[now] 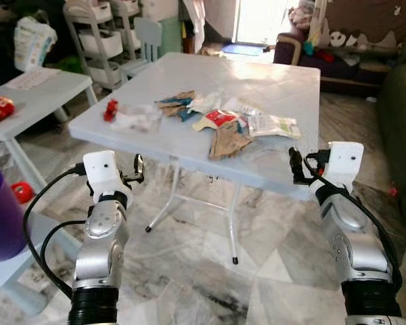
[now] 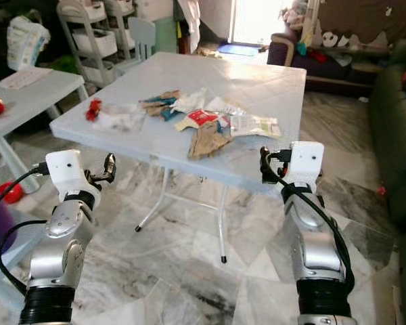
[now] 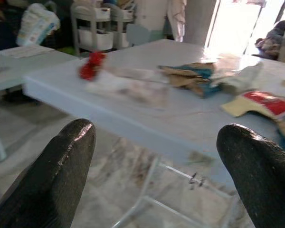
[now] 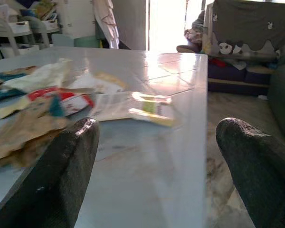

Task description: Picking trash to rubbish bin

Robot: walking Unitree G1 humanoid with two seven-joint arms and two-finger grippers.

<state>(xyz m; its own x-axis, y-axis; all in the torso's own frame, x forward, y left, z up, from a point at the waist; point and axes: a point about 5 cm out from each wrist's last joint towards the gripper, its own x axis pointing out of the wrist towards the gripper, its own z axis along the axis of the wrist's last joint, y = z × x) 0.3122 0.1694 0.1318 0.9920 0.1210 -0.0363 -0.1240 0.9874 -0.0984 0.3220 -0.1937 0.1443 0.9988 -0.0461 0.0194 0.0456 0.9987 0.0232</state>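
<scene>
A pale blue surface (image 1: 271,88) carries a scatter of trash (image 1: 220,125): wrappers, brown paper and a red scrap lying along its near half. The left gripper (image 3: 154,161) and the right gripper (image 4: 156,161) hover just off the near edge, fingers spread apart and empty. A purple bin (image 1: 0,217) stands at far left.

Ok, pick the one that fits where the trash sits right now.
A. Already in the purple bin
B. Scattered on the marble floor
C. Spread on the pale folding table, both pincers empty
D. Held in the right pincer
C: the wrappers lie in a loose row on the table, while the left pincer and the right pincer hang open short of its near edge, holding nothing.
</scene>
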